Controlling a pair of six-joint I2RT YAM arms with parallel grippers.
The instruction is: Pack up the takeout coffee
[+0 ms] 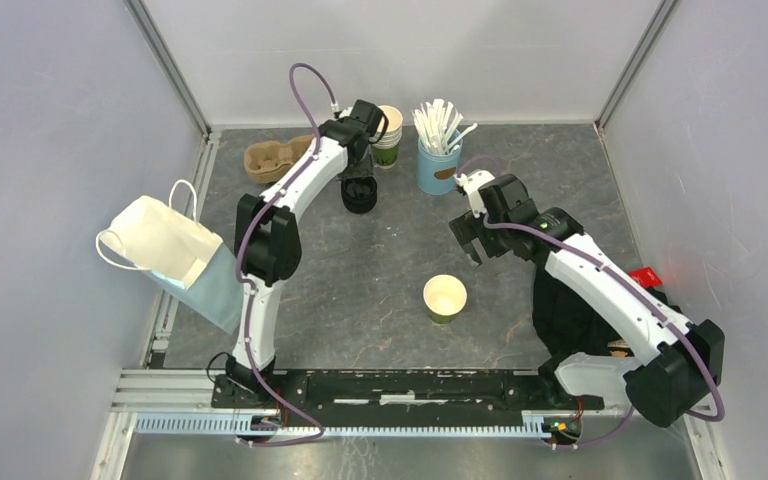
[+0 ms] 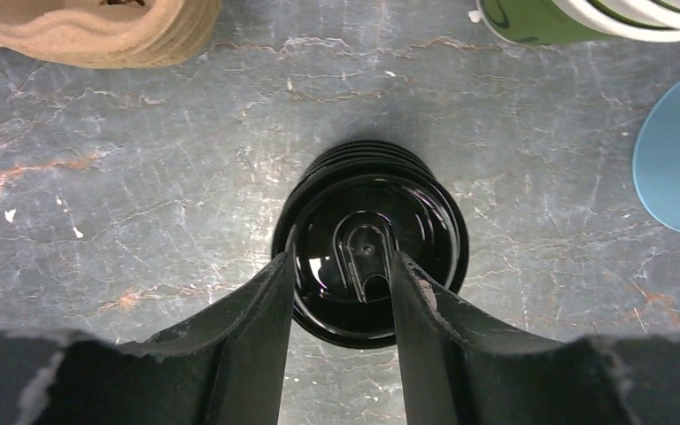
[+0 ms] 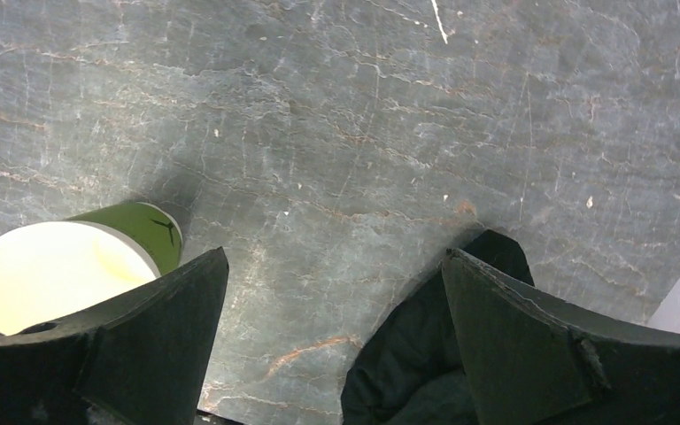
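Grey stone-pattern table [image 1: 380, 270], matt, veined. Takeout coffee cup [image 1: 445, 298] stands upright near centre, lid not on: green paper sides, cream inside. Left gripper [image 2: 341, 266] over stack of black lids [image 2: 425, 230] at far side, fingers slightly apart above glossy ribbed top lid, probably to take one for cup. Right gripper [image 3: 335, 257] spread wide, holding nothing, just beside cup, likely ready to steady it. Light blue paper bag [image 1: 165, 240] stands at left edge.

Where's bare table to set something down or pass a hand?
Bare: the middle, between left arm and open cup; the near strip from that cup to the rail; back right, beyond the stirrer holder. Crowded: back row, where carrier, lid stack, cup stack and holder sit close, left gripper over the lids.
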